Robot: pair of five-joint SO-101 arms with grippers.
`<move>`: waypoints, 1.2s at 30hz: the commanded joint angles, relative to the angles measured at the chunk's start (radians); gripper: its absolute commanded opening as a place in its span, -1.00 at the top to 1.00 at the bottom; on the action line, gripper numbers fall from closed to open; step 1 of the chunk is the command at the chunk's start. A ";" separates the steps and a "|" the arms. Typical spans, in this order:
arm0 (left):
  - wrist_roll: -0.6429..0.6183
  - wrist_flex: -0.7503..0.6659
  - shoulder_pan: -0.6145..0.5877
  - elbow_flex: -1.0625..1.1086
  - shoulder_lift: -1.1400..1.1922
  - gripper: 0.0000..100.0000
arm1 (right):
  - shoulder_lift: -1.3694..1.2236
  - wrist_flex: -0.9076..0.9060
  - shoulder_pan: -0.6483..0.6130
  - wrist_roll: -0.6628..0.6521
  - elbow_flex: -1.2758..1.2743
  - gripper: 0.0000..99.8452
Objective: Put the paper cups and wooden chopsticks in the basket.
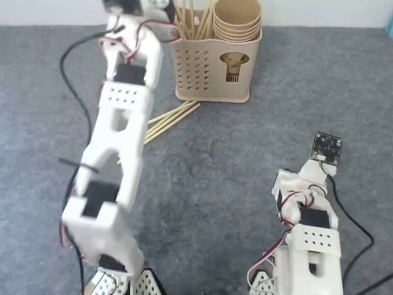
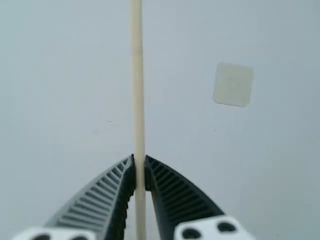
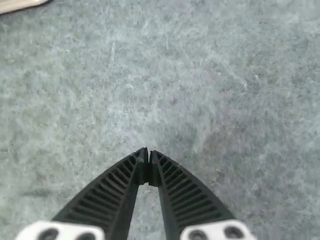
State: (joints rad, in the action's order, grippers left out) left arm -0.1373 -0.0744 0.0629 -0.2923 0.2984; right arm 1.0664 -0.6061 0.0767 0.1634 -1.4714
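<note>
Robotics test bench, seemingly in a lab or workshop: two white arms [image 1: 116, 153] with bare wires [image 1: 288, 200] are mounted at the near edge of a table covered in grey felt [image 1: 233, 178]. An uncased camera board [image 1: 326, 147] is fixed to one wrist. A plain white wall [image 1: 319, 12], marked by one pale square patch [image 2: 233, 84], is seen along the far edge.

The mat [image 1: 245, 141] lies open except chopsticks [image 1: 174, 119] beside basket [image 1: 196, 69].

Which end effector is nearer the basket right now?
Left. The left end effector, gripping a chopstick, is up beside the basket; the right end effector is shut over the grey carpet, far back from it.
</note>
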 commanded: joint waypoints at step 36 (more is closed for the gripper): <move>0.006 1.691 -0.126 -1.376 0.591 0.64 | 0.027 0.042 -0.010 -0.071 0.005 0.98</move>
State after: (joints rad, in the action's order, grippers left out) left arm -0.1373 1.4523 0.0338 -1.6303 0.9398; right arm 1.0664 -0.5907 0.0721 0.1036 -1.4745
